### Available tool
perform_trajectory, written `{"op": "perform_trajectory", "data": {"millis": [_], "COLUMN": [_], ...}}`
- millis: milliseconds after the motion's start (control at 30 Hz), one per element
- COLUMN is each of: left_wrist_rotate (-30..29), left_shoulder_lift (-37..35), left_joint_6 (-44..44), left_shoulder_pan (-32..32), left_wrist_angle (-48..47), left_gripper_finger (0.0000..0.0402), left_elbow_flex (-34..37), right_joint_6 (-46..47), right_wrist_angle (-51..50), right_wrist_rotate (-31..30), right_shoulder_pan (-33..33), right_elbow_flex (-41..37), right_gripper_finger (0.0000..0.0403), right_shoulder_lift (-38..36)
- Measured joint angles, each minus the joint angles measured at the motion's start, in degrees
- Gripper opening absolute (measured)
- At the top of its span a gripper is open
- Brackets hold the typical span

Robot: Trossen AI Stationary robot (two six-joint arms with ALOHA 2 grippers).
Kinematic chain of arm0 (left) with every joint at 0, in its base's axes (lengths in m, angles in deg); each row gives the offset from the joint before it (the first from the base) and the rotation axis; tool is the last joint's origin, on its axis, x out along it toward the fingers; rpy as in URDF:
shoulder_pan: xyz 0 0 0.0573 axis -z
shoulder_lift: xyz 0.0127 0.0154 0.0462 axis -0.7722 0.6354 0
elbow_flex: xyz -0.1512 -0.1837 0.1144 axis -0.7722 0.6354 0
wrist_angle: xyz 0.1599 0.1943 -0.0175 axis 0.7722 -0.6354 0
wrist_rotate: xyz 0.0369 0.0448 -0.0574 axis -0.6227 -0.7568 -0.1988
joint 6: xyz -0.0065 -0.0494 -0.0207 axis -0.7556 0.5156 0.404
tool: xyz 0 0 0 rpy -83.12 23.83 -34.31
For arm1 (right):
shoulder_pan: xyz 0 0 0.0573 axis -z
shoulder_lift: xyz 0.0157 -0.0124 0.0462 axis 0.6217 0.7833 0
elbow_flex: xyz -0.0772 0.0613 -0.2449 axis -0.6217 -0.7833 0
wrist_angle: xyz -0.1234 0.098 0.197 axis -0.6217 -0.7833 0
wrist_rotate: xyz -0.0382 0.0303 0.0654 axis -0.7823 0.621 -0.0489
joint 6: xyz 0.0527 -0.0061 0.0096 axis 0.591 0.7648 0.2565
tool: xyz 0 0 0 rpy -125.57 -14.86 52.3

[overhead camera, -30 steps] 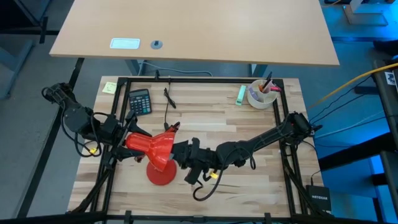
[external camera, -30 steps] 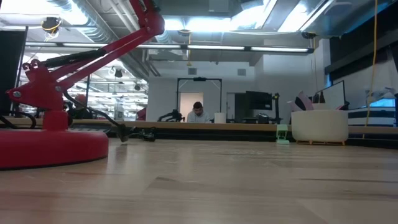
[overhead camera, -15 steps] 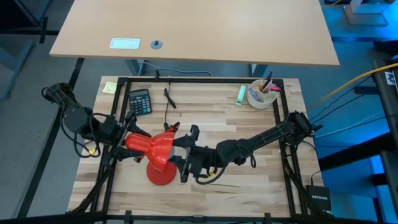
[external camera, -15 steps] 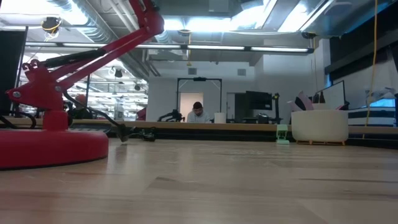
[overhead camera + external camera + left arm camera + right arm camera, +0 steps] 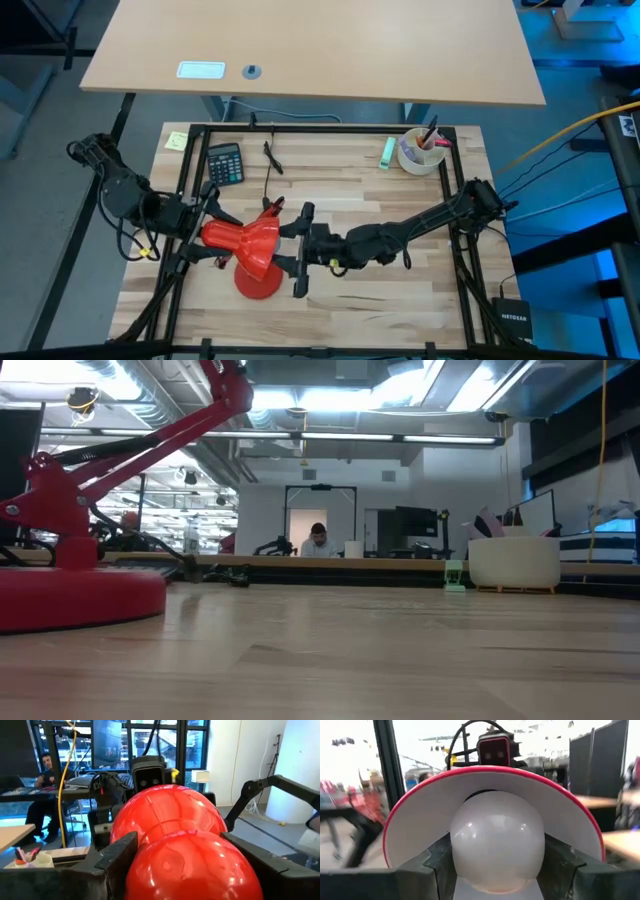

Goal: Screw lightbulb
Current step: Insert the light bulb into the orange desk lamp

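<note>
A red desk lamp stands on its round base [image 5: 258,282] near the table's front left; the base also shows in the low view [image 5: 75,598]. Its red shade [image 5: 245,238] is raised and opens toward the table's right. My left gripper [image 5: 205,234] is shut on the back of the shade. The white lightbulb [image 5: 497,840] sits inside the shade's white inner side [image 5: 420,820]; in the high view the shade hides only part of it. My right gripper [image 5: 287,250] reaches into the shade's mouth and is shut on the bulb. My left gripper pinches the shade's rounded red back [image 5: 185,865] between its two fingers [image 5: 117,857], one on each side. It comes roughly level from the table's left. The shade is held up clear of the table. My right gripper pinches the bulb's round glass [image 5: 470,850] between its two fingers [image 5: 437,862], one on each side. It comes roughly level from the table's right, pointing into the shade. The bulb sits inside the shade; its screw base is hidden.
A black calculator [image 5: 224,162], a yellow note [image 5: 176,140] and a black cable [image 5: 270,158] lie at the far left. A green object [image 5: 386,150] and a white cup with pens [image 5: 420,152] stand at the far right. A dark metal frame [image 5: 452,190] borders the table.
My right gripper has rolled about its own axis at the shade's mouth, its fingers swinging round the bulb. The lamp has shifted a little: in the low view its base has slid toward the picture's left.
</note>
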Motion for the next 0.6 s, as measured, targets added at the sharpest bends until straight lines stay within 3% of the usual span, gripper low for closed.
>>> {"op": "perform_trajectory", "data": {"millis": [467, 600], "left_wrist_rotate": [-0.01, -0.12], "left_shoulder_lift": [0.11, 0.11], "left_joint_6": [-3.80, -3.77], "left_shoulder_pan": [0.00, 0.00], "left_wrist_angle": [0.42, 0.23], "left_gripper_finger": [0.0250, 0.0250], "left_elbow_flex": [0.08, 0.11], "right_joint_6": [43.84, 47.21], "right_wrist_angle": [2.55, 2.77], "right_wrist_rotate": [-0.07, -1.35], "right_shoulder_pan": [0.15, 0.07], "right_elbow_flex": [-0.06, -0.04], "right_gripper_finger": [0.0211, 0.0212], "right_shoulder_lift": [1.28, 1.82]}}
